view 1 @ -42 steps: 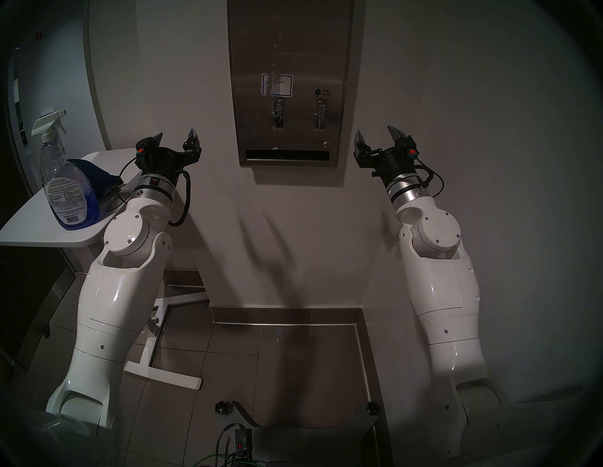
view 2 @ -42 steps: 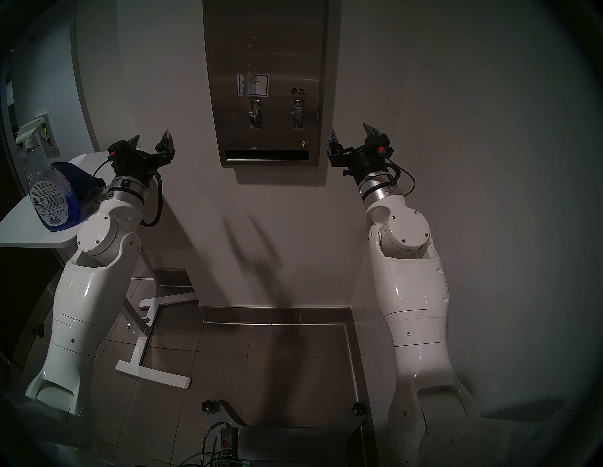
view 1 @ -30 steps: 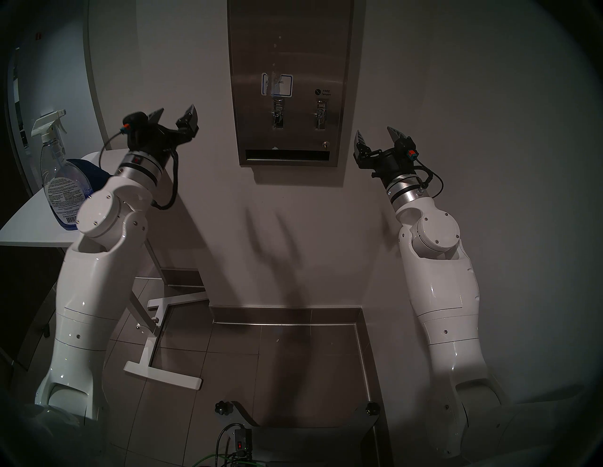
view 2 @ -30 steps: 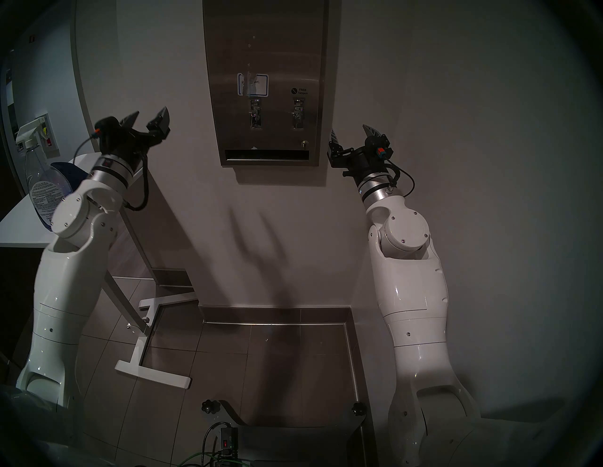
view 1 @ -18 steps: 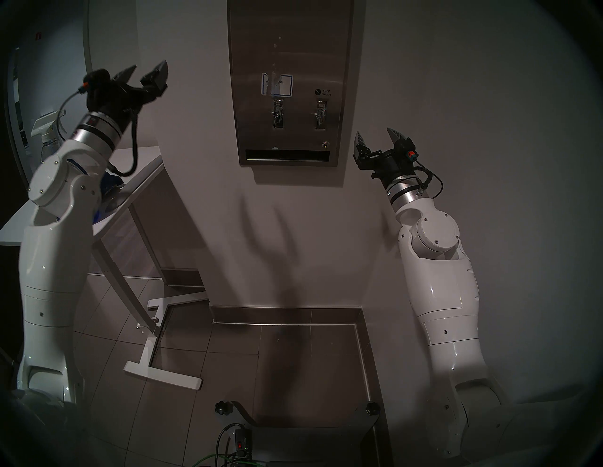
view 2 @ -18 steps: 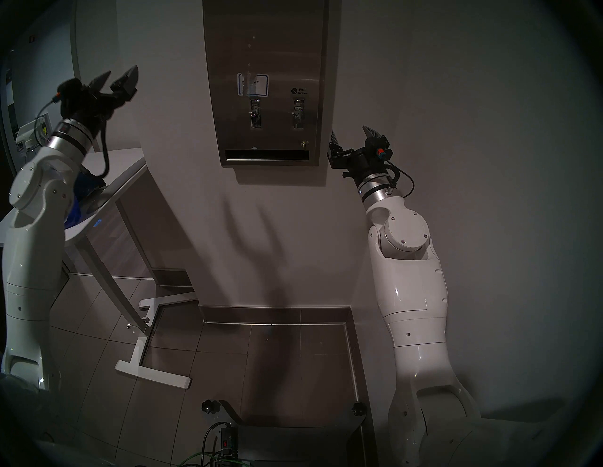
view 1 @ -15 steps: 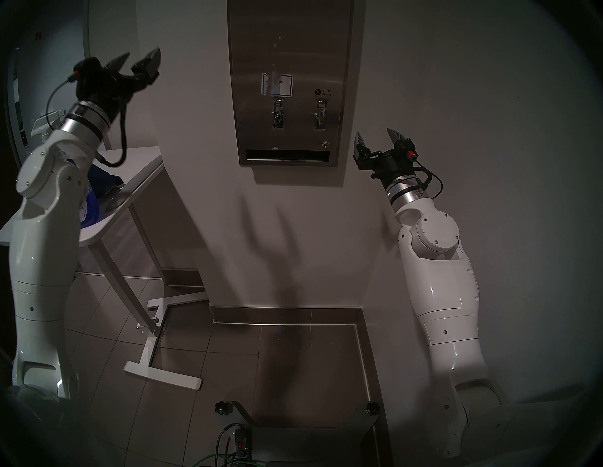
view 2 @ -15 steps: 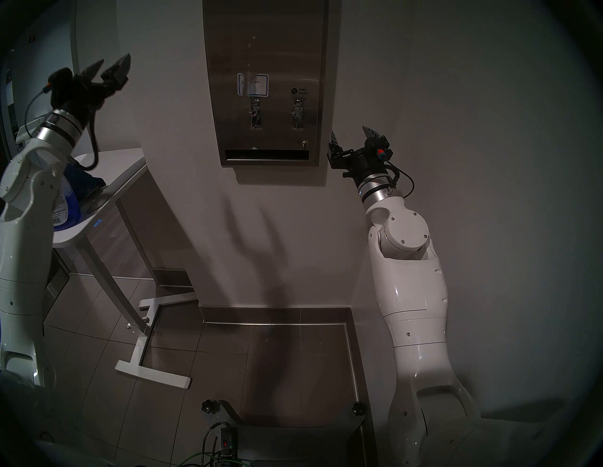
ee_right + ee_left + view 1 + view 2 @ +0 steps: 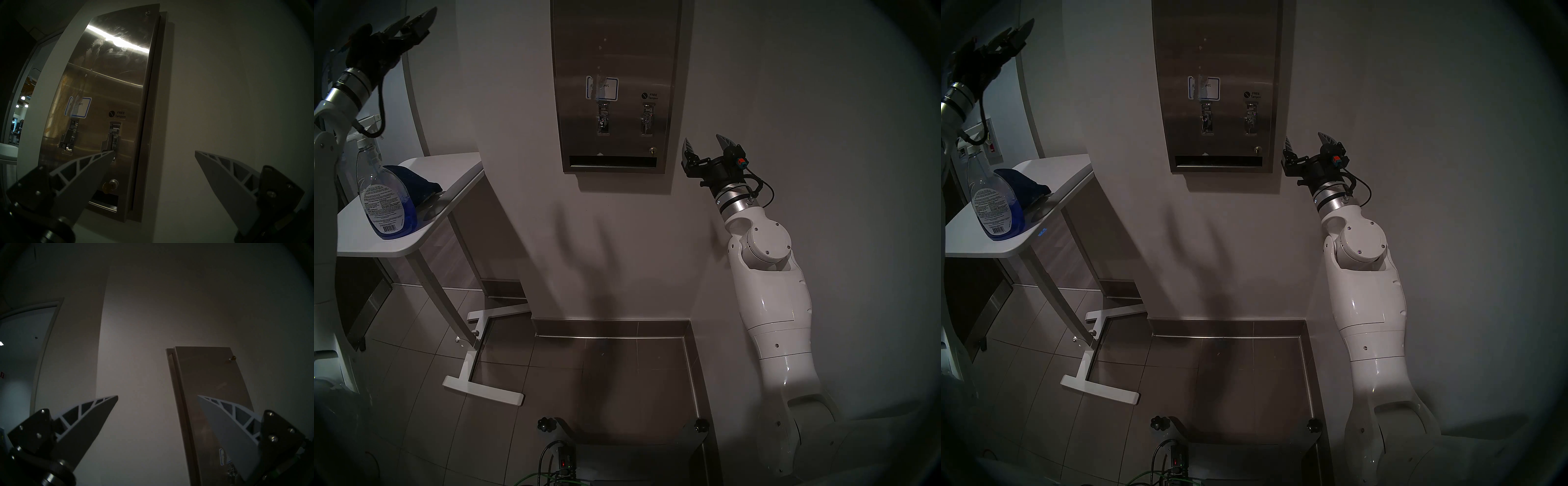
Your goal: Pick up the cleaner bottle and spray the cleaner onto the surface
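Observation:
The cleaner bottle, clear with blue liquid and a white trigger, stands upright on the white table; it also shows in the head right view. My left gripper is open and empty, raised high above the bottle and pointing at the wall. My right gripper is open and empty, just right of the steel dispenser panel, near its lower right corner. The panel has whitish streaks running over its blue-bordered sticker.
A dark blue cloth lies behind the bottle on the table. The table's white foot rests on the tiled floor. A doorway frame rises left of the wall. My base is at the bottom.
My left arm has swung up and to the left, from beside the table to high above it, partly covering the bottle's trigger. Its gripper stayed open. The right arm has not moved.

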`<action>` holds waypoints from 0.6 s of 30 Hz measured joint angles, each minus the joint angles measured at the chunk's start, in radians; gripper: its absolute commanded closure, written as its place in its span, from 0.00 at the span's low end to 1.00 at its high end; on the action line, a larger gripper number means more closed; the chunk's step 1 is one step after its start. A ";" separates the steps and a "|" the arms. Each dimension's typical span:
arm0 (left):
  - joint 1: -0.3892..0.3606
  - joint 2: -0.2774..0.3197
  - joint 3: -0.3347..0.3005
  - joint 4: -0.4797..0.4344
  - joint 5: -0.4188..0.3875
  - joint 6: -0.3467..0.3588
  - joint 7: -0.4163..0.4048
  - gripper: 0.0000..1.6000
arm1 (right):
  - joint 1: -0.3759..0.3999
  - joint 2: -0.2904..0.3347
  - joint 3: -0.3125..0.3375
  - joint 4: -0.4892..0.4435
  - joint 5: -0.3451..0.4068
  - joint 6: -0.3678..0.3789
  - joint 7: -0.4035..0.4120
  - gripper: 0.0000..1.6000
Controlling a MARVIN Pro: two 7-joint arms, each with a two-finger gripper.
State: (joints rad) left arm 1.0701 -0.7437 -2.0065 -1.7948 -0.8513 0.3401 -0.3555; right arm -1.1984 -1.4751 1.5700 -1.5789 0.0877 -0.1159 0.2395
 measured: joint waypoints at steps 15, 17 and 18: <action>-0.103 0.156 -0.066 0.222 -0.042 0.227 -0.238 0.00 | 0.000 0.000 0.000 0.000 0.000 0.000 -0.001 0.00; -0.112 0.175 -0.067 0.246 -0.049 0.253 -0.275 0.00 | 0.000 0.000 0.000 -0.001 0.000 0.000 -0.001 0.00; -0.114 0.180 -0.067 0.252 -0.050 0.260 -0.285 0.00 | 0.000 0.000 0.000 -0.001 0.000 0.000 -0.001 0.00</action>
State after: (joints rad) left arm 0.9565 -0.5635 -2.0732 -1.5426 -0.9018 0.5999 -0.6410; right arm -1.1983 -1.4750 1.5699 -1.5795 0.0877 -0.1161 0.2388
